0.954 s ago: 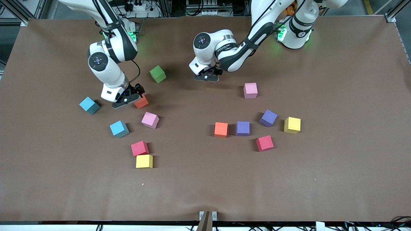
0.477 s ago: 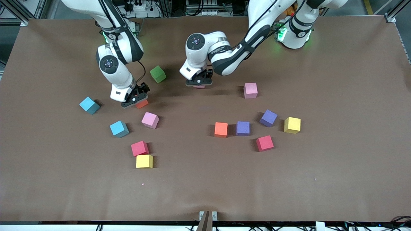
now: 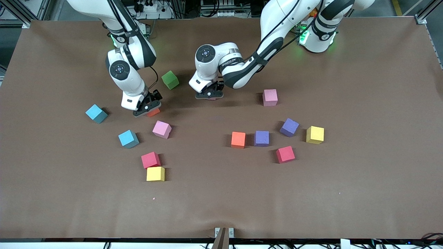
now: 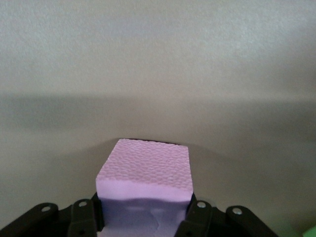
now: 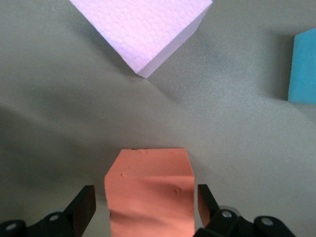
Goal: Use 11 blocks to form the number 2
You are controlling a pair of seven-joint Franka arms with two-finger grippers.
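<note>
Blocks, the small matte foam cubes I must build the number 2 from, lie scattered over the brown table point(image 3: 346, 69); no digit stands yet. My left gripper point(image 4: 143, 224) is clamped tight on a pink foam cube point(image 4: 145, 175), its sides dented by the squeeze, low over the table near the green cube point(image 3: 170, 80), so I can carry it. My right gripper point(image 5: 143, 207) straddles an orange foam cube point(image 5: 148, 182) resting on the table, fingers point(image 5: 84, 205) just apart from its sides, not gripping. Another pink cube point(image 3: 162, 129) and a light blue cube point(image 3: 128, 138) lie nearer the front camera.
</note>
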